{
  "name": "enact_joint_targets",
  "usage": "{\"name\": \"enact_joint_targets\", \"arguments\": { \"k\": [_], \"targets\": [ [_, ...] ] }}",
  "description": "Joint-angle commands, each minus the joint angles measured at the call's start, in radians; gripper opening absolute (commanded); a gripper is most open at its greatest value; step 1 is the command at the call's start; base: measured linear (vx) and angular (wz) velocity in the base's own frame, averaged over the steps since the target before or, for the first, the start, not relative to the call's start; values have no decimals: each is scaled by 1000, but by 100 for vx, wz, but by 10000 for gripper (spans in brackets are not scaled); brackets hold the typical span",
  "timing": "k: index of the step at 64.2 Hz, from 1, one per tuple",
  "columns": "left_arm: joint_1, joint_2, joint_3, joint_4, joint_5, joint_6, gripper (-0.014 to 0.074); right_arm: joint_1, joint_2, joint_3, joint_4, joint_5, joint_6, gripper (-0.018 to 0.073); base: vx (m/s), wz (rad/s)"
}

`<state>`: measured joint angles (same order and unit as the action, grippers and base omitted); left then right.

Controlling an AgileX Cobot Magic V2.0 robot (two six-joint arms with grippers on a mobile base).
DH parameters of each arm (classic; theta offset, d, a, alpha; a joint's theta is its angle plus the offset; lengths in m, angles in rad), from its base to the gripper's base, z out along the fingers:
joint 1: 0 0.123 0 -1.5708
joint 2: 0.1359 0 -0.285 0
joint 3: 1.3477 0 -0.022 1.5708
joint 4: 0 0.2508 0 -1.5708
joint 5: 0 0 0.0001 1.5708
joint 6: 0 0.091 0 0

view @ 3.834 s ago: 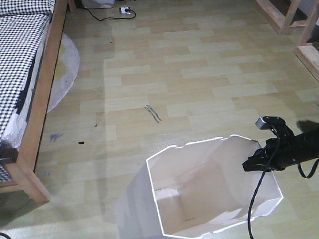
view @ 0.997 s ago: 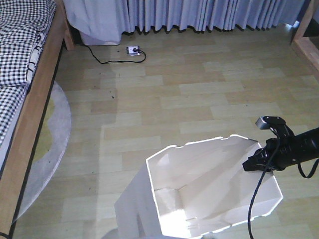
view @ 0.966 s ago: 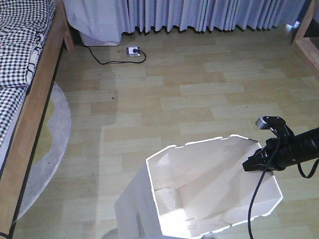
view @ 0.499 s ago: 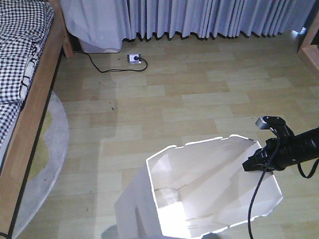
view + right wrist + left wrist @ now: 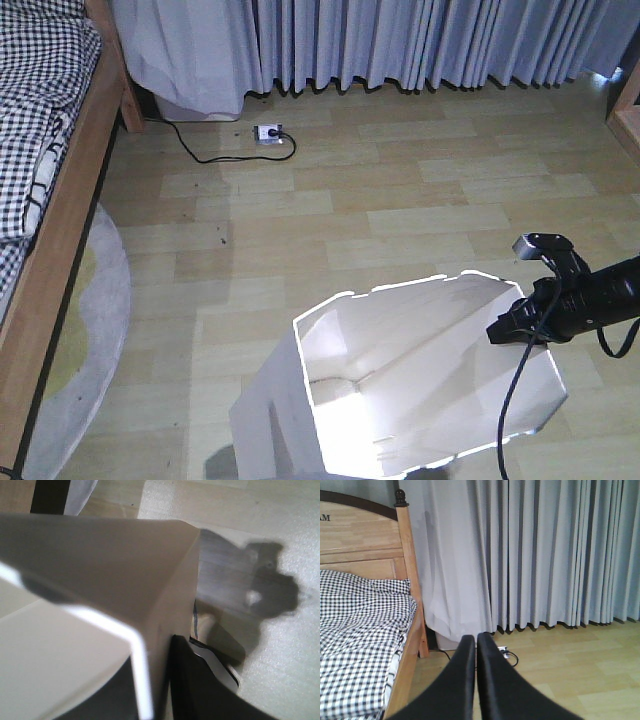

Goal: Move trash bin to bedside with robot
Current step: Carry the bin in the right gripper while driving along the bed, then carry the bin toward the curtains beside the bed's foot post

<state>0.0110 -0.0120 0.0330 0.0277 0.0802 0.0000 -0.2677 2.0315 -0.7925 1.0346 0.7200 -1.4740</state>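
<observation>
The white trash bin (image 5: 400,380) fills the lower middle of the front view, tilted, its cream inside showing. My right gripper (image 5: 512,330) is shut on the bin's right rim; in the right wrist view the rim wall (image 5: 150,645) sits between the black fingers (image 5: 200,685). The bed (image 5: 55,200), with wooden frame and checkered bedding, runs along the left edge; it also shows in the left wrist view (image 5: 365,645). My left gripper (image 5: 476,645) is shut and empty, pointing toward the curtain.
Grey curtains (image 5: 400,40) hang along the back wall. A white power strip (image 5: 268,131) with a black cable (image 5: 205,155) lies on the floor near the bed's head. A round grey rug (image 5: 95,330) lies beside the bed.
The view has moved forward: the curtain and power strip have come nearer and the bed has slid further left. The bin and my right gripper keep the same place in the frame.
</observation>
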Motion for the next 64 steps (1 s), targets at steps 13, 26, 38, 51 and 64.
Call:
{"name": "enact_joint_targets", "arguments": {
  "k": [13,26,38,51,64],
  "targets": [
    [-6,-15,12,-9,-75,-14,-6,-3,-60,-15,98,215,22,-3,21,0],
    [-6,-15,12,-9,-75,-14,-6,-3,-60,-15,98,212,22,-3,21,1],
    [-6,-15,12,-9,-75,-14,-6,-3,-60,-15,98,212,22,-3,22,1],
    [-6,-15,12,-9,-75,-14,-6,-3,-60,-15,98,212,22,-3,23,0],
    [-6,-15,12,-9,-75,-14,-6,-3,-60,-15,98,212,22,-3,23,-1]
  ]
}}
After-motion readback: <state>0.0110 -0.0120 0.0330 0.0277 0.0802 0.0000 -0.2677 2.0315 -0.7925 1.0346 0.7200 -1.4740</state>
